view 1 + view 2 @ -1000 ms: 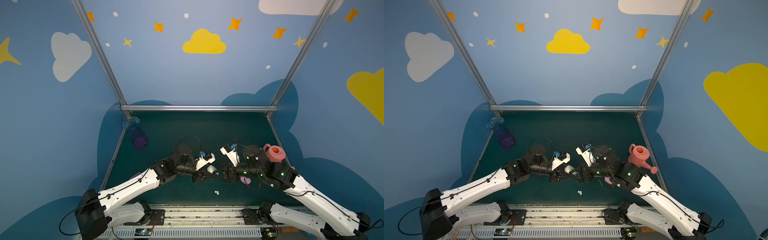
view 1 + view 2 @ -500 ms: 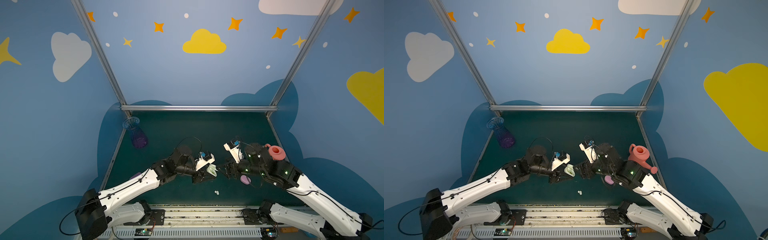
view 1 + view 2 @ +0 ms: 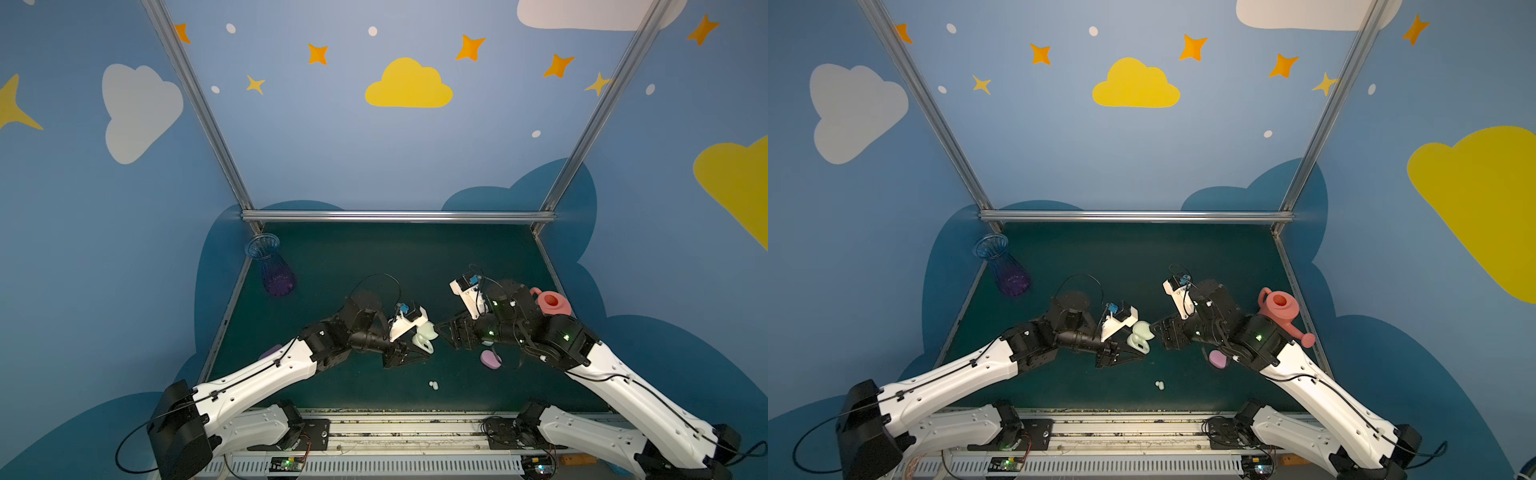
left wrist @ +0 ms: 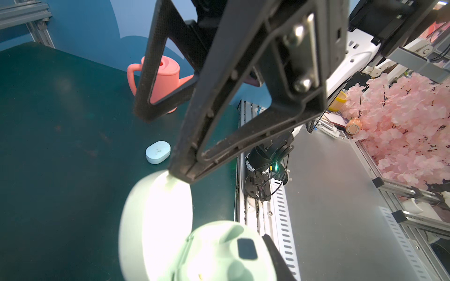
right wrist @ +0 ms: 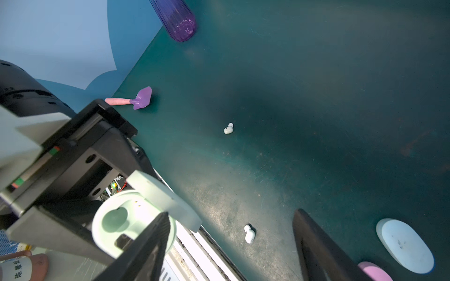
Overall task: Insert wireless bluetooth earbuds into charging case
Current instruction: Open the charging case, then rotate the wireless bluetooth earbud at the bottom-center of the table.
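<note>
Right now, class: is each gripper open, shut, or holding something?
Left gripper: shut on the green case.
Right gripper: open, holding nothing.

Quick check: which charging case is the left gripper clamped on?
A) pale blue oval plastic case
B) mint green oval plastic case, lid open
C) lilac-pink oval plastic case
B: the left gripper is shut on the mint green oval plastic case, whose lid is hinged open. The pale blue oval plastic case and the lilac-pink oval plastic case lie on the dark green table mat.
</note>
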